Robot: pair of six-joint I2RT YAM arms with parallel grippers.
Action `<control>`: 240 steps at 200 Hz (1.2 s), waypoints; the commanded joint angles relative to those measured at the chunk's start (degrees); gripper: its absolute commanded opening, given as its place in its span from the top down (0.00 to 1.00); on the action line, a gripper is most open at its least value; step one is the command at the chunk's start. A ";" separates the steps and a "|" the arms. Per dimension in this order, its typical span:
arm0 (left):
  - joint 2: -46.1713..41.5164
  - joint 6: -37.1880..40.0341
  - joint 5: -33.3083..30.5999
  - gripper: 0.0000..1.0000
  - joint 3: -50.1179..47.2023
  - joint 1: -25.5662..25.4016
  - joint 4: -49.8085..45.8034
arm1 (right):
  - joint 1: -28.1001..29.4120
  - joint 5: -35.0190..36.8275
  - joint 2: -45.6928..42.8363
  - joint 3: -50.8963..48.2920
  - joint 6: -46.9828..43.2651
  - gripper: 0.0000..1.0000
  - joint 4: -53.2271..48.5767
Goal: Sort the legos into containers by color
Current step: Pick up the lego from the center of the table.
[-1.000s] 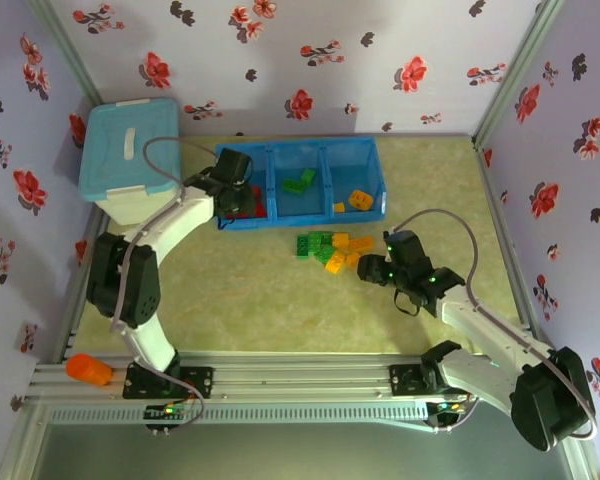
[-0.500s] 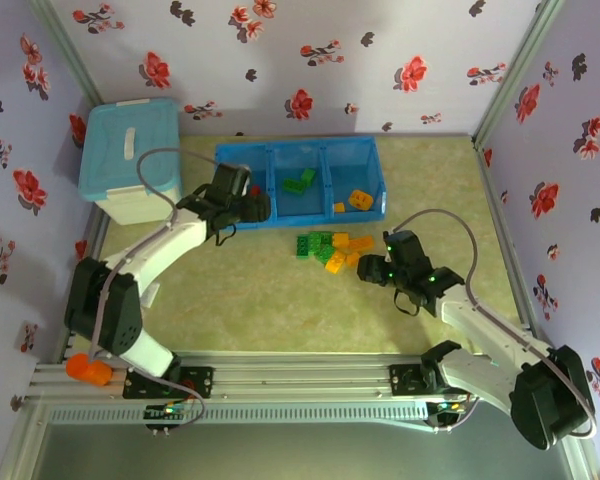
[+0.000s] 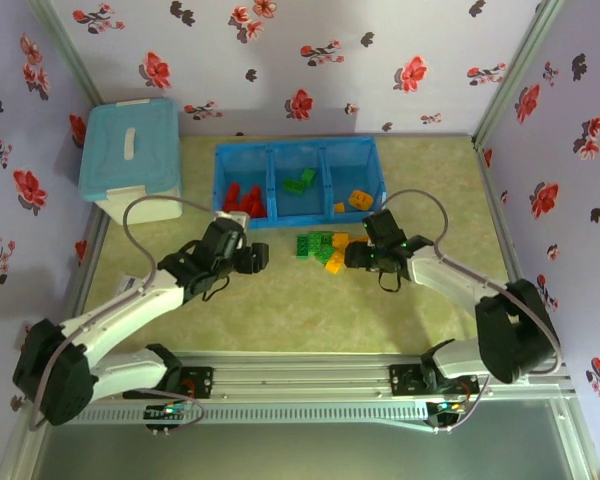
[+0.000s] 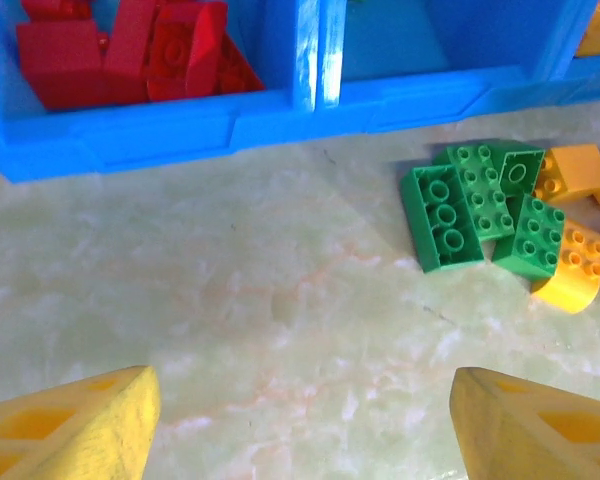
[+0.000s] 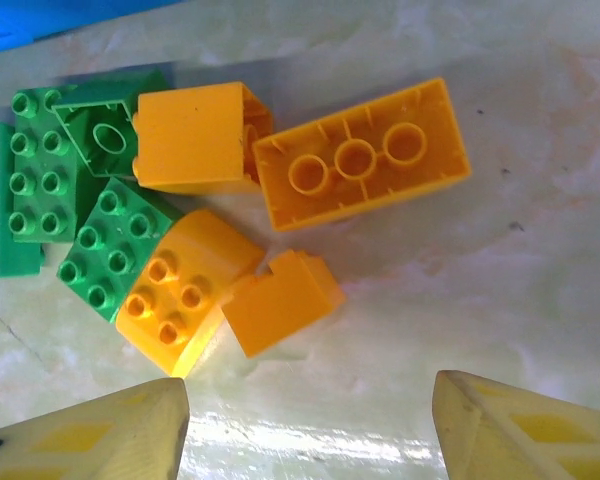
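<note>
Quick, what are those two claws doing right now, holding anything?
Left gripper: open, holding nothing.
Right gripper: open, holding nothing; orange legos lie just ahead of it.

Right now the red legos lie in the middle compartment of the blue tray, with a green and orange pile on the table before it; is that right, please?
Not quite: the top external view shows the red legos in the blue tray's left compartment; the green and orange pile lies on the table before it.

- Three-compartment tray (image 3: 270, 182) sits mid-table (image 3: 280, 310), toward the far edge.
- Lidded storage box (image 3: 130, 150) stands at the far left corner.
- Loose legos (image 3: 325, 248) lie just before the tray's middle and right compartments.
</note>
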 commanded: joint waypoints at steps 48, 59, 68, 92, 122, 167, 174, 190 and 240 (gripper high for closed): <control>-8.28 -6.39 -3.49 0.27 -8.39 -2.22 0.45 | 0.93 1.79 12.31 7.23 -0.86 0.39 -1.54; -8.99 -6.44 -3.95 0.27 -8.81 -2.23 0.06 | 1.09 2.35 13.99 8.17 -0.76 0.41 -1.84; -9.39 -6.20 -4.03 0.28 -8.97 -2.25 -0.13 | 1.20 2.82 15.23 8.67 -0.50 0.43 -2.04; -9.60 -5.88 -4.45 0.29 -9.09 -2.21 -0.28 | 1.85 4.11 17.45 8.99 0.53 0.51 -1.91; -9.47 -5.90 -4.57 0.30 -9.74 -2.21 0.26 | 3.10 5.94 17.40 8.58 1.15 0.66 -2.41; -9.77 -5.67 -4.75 0.32 -10.24 -2.21 0.69 | 4.44 7.60 13.30 6.97 2.05 0.77 -3.81; -9.87 -5.71 -4.70 0.32 -10.42 -2.21 0.71 | 4.69 8.02 11.98 7.03 2.11 0.78 -4.47; -10.03 -5.76 -4.80 0.32 -10.87 -2.21 1.03 | 4.80 8.97 8.50 7.93 1.67 0.78 -5.85; -10.27 -7.03 -4.75 0.33 -11.67 -3.41 1.01 | 2.13 13.41 8.23 20.69 -4.85 0.76 -13.56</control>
